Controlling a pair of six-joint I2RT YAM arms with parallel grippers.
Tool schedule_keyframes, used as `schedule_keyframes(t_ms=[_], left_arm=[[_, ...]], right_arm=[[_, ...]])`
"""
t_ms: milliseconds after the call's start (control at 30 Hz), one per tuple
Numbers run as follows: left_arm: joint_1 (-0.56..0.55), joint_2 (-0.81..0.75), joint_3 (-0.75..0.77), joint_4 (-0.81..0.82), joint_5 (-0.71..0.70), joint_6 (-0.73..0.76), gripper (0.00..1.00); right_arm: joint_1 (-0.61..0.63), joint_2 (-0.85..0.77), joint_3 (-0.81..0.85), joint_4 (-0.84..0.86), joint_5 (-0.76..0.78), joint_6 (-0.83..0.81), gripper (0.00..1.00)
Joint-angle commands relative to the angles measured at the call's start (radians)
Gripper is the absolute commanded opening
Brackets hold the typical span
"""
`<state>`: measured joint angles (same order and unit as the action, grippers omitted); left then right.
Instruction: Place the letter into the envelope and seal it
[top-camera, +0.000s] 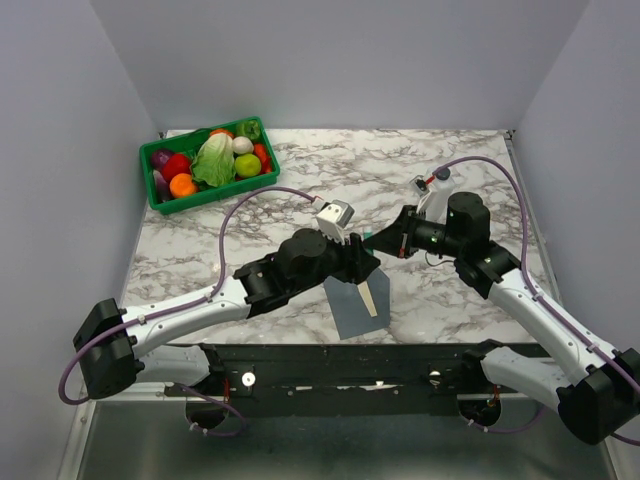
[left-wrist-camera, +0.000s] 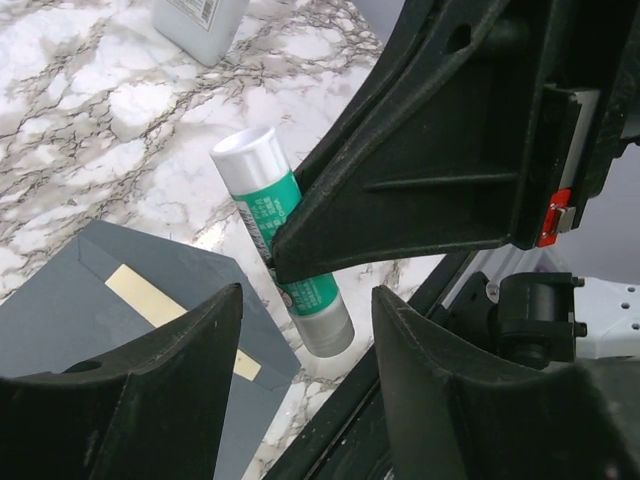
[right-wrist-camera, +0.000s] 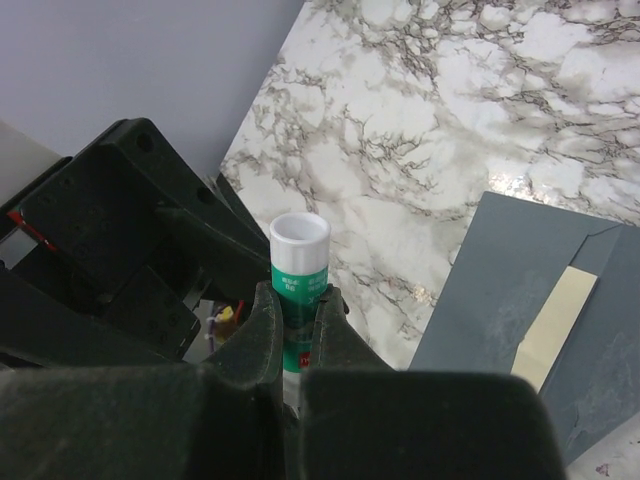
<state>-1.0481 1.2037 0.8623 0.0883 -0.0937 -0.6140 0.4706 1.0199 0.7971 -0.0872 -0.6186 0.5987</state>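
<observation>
Letter (top-camera: 370, 298) shows only as a cream strip against the grey envelope (top-camera: 348, 312), apparently tucked inside it, with the flap not yet pressed down. The envelope lies flat close to the middle of the near edge of the marble tabletop (top-camera: 330, 170). Both arms meet just above its far end. The right gripper (right-wrist-camera: 298, 300) is pinched tight on a green-and-white glue stick (left-wrist-camera: 262, 200), held clear of the surface and tilted, its white end up and its grey end down. The left gripper (left-wrist-camera: 308, 300) faces it with jaws spread, the grey end of the stick appearing to sit between the fingertips without touching them. From the hands the envelope lies toward the near edge and directly beneath; its long axis runs roughly from near edge to far edge, leaning slightly left. The left arm reaches over it and looks the nearer of the two. Sealing seems the step in hand, and it likely turns on opening the stick between the two hands first. A green crate of vegetables (top-camera: 205, 160) sits in the far left corner, well apart.
</observation>
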Motion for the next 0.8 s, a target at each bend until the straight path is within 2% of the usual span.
schedule_keyframes(t_ms=[0,100,200,233,333,600,667,767], left_arm=[[-0.01,0.007,0.007,0.024,0.022,0.0,0.56],[-0.015,0.005,0.001,0.028,0.022,0.0,0.43],[-0.016,0.003,-0.002,0.03,0.017,0.0,0.25],[-0.016,0.003,0.0,0.03,0.014,0.0,0.15],[-0.016,-0.001,0.0,0.028,0.011,0.005,0.0],[-0.018,0.007,0.01,0.027,0.018,0.011,0.0],[-0.018,0.008,0.018,0.03,0.02,0.011,0.0],[-0.018,0.011,0.023,0.031,0.026,0.013,0.0]], right_arm=[[0.007,-0.014,-0.012,0.032,-0.026,0.013,0.01],[0.007,-0.015,-0.015,0.033,-0.027,0.015,0.01],[0.007,-0.017,-0.019,0.032,-0.032,0.016,0.01],[0.007,-0.018,-0.019,0.032,-0.032,0.016,0.01],[0.007,-0.02,-0.024,0.03,-0.04,0.015,0.01],[0.007,-0.012,-0.033,0.03,-0.052,0.01,0.04],[0.007,-0.015,-0.035,0.032,-0.052,0.009,0.01],[0.005,-0.03,-0.041,0.032,-0.03,0.003,0.01]])
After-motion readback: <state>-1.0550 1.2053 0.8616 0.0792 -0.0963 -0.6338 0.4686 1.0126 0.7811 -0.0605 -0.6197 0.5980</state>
